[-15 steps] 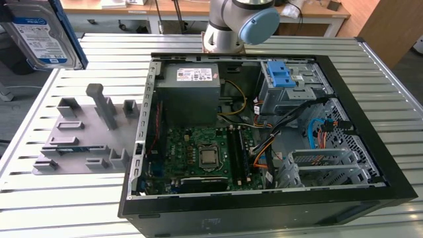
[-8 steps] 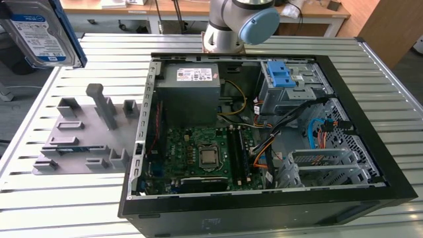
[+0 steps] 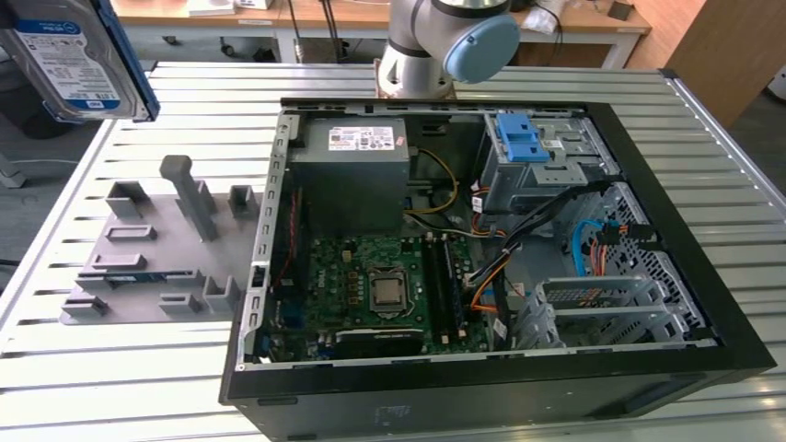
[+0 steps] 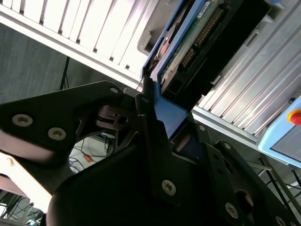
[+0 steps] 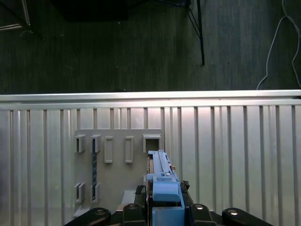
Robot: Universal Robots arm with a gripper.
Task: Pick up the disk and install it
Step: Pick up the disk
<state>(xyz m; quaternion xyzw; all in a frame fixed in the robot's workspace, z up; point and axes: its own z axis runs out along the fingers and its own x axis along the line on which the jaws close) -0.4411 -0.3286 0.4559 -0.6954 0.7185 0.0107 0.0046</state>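
My claw (image 5: 164,197) is pinched on the flat silver hard drive in its blue plastic bracket, the disk (image 5: 160,162). In both wrist views the fingers (image 4: 149,123) press on the bracket's near end. The disk's long axis runs straight out beyond the fingertips, edge-on to the first wrist view. Out past the claw lies the grey plastic slotted holder plate (image 5: 117,160), apart from the disk. The open black computer case (image 3: 687,276) sits well to the side of the claw, and the disk is raised clear of it. I count one disk, one holder plate and one case.
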